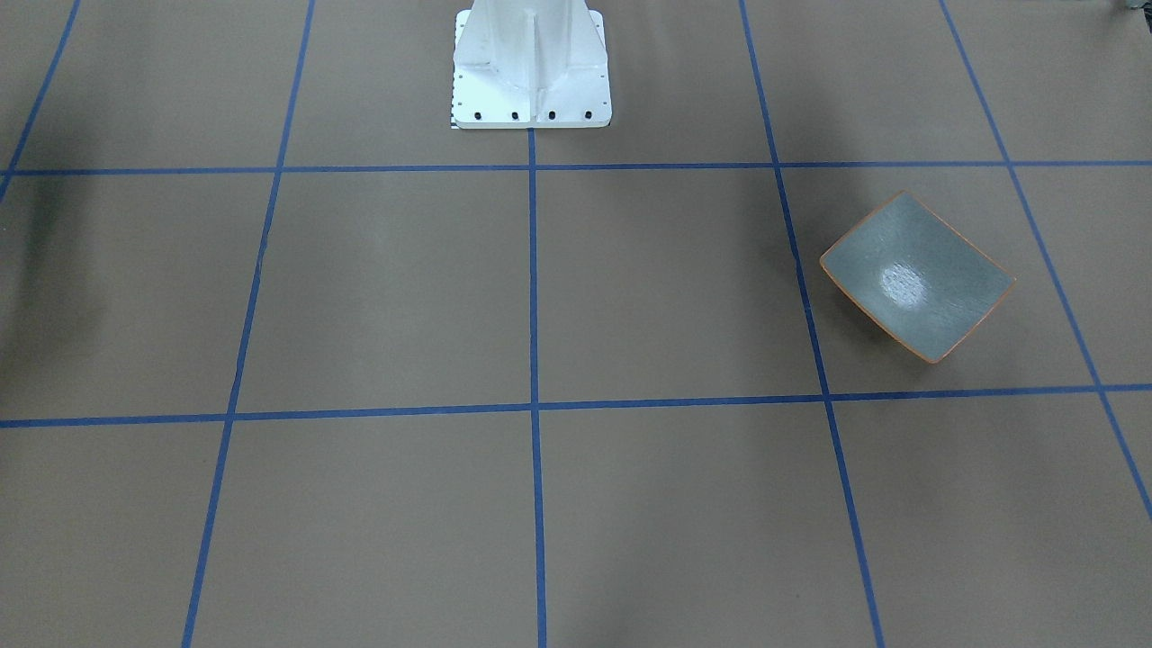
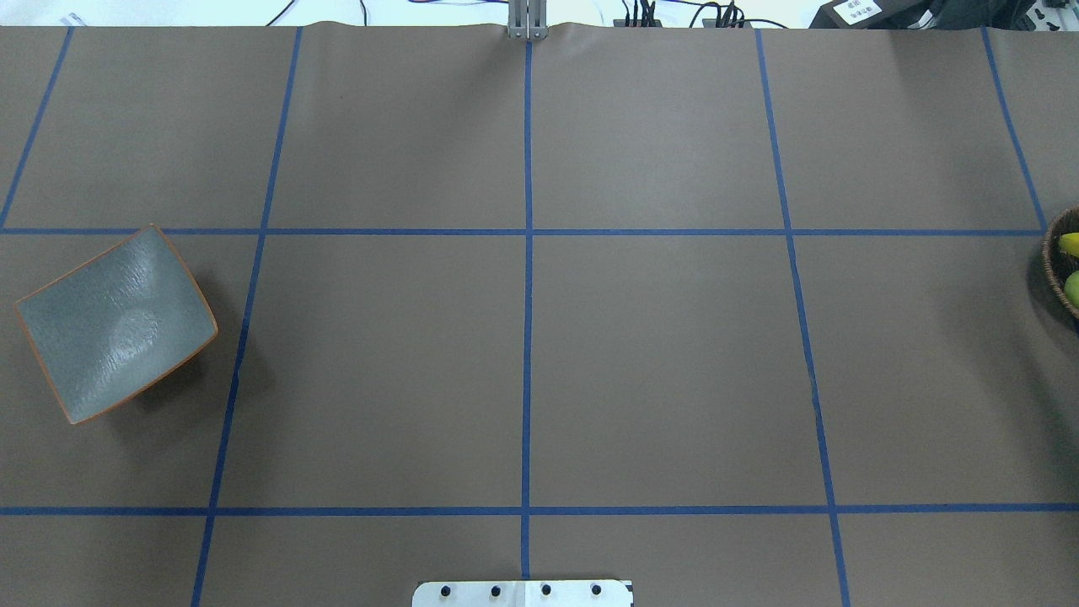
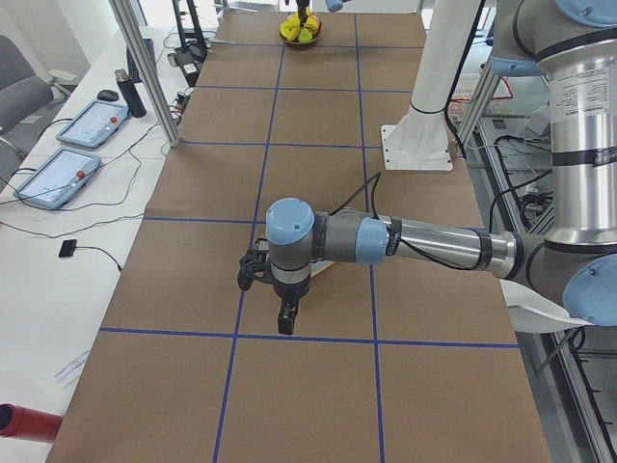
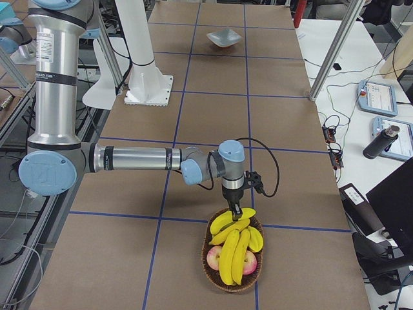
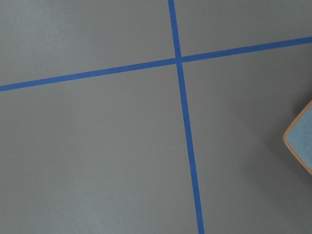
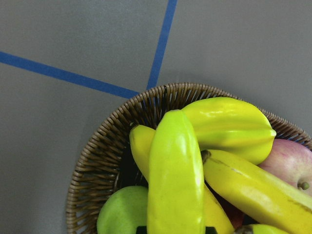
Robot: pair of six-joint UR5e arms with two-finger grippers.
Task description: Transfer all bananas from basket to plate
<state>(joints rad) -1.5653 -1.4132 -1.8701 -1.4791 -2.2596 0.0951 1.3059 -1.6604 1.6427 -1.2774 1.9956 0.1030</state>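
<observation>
Yellow-green and glossy, the topmost banana point(image 6: 175, 170) fills the middle of the right wrist view. Its long axis runs straight down that frame to the bottom edge, where two dark slivers either side of it may be fingertips; too little shows to be sure. Seen from the table's end, the right gripper point(image 4: 236, 210) hangs nose-down over one end of the basket, its tips at or touching that fruit. Whether the jaws are spread round it or pinched on it I cannot tell. In my judgement the grasp turns on closing across the banana's width, not along its curve, and the right arm is plainly the nearer one.

Around it lie the other bananas point(image 4: 232, 255) — smooth, curved, heaped lengthwise and overlapping, so lifting one may drag a neighbour. With them are a ridged yellow star fruit point(image 6: 229, 124), a pink-red apple point(image 6: 287, 163) and a rounded green fruit point(image 6: 122, 212). The basket point(image 6: 97, 161) is brown wicker, oval and coarsely woven, with a shallow wall. It sits at the right end of the table, on matt brown paper point(image 2: 657, 362) gridded with blue tape point(image 2: 528, 337).

Well apart, at the opposite end, sits the plate point(image 2: 114, 324) — grey-green, glazed, rectangular, with upcurved sides and a thin orange rim, and nothing on it. The left gripper point(image 3: 285, 318) points down at the table near it, and one corner of the plate shows in the left wrist view. How its jaws stand cannot be told.
</observation>
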